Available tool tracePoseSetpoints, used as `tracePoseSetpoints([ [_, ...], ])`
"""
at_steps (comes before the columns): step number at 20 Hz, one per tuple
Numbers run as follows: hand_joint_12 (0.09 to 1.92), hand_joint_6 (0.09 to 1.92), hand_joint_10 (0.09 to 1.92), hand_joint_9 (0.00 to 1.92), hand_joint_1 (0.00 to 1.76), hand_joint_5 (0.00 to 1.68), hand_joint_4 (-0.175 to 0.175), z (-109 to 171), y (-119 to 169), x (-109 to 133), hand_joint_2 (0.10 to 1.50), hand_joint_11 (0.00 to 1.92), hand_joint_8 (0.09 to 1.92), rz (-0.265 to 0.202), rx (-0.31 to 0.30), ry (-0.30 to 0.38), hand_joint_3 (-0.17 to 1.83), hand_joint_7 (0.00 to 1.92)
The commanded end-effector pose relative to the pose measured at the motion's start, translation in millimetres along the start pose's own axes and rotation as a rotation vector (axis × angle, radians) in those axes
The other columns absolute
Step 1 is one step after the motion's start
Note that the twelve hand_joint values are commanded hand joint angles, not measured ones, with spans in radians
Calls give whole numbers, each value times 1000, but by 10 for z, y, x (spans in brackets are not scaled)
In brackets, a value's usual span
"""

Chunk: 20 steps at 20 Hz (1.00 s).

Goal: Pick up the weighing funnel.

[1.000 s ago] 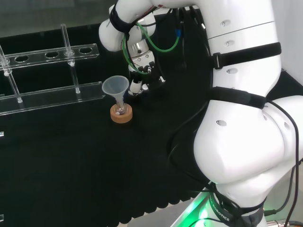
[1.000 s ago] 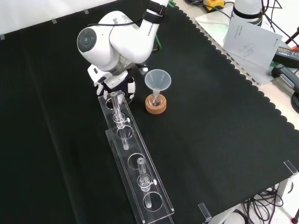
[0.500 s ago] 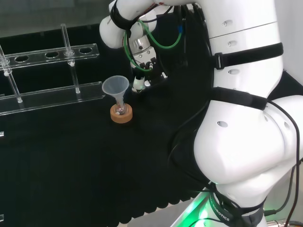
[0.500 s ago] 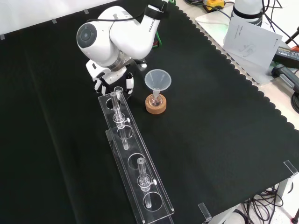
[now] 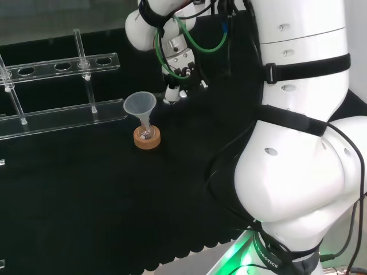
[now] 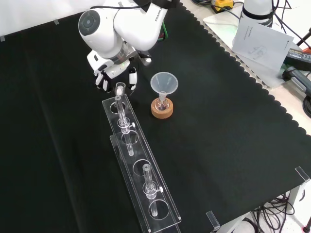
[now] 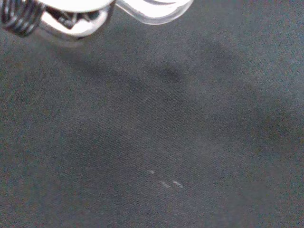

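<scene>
My hand (image 5: 173, 91) hangs above the cloth, to the right of the big funnel (image 5: 140, 105) in the head view, with its fingers curled. In the front view the hand (image 6: 115, 73) is under the arm's white link, just above the far end of the clear rack (image 6: 141, 170). A small clear curved piece, the weighing funnel (image 7: 154, 10), shows in the wrist view against a blurred part of the hand (image 7: 71, 19), held off the bare cloth. The big funnel (image 6: 164, 83) stands untouched in its flask on a cork ring (image 6: 162, 109).
The long clear rack (image 5: 63, 117) with upright tubes runs left of the funnel in the head view. Papers and cables (image 6: 260, 39) lie beyond the cloth's scalloped edge at the front view's upper right. The arm's white links (image 5: 298, 143) stand at the head view's right.
The hand has risen from beside the funnel's flask and moved a little to the right in the head view; in the front view it has drawn upward, away from the rack's end.
</scene>
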<state>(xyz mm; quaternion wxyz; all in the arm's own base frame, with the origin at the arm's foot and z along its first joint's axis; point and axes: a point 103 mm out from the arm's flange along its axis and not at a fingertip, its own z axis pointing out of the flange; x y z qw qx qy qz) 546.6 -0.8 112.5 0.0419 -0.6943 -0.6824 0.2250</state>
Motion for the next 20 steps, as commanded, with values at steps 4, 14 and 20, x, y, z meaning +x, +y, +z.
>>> tracePoseSetpoints([
  [4,1161,904,438,976,1087,1158,175,-335,-318,-385,674,736,689,37,-12,-7,717,584],
  [14,1149,904,427,963,1086,1157,175,-692,-757,-678,675,738,688,80,-52,-8,715,579],
  [20,1144,905,425,965,1085,1156,175,-832,-991,-717,676,740,688,90,-62,-16,714,580],
])
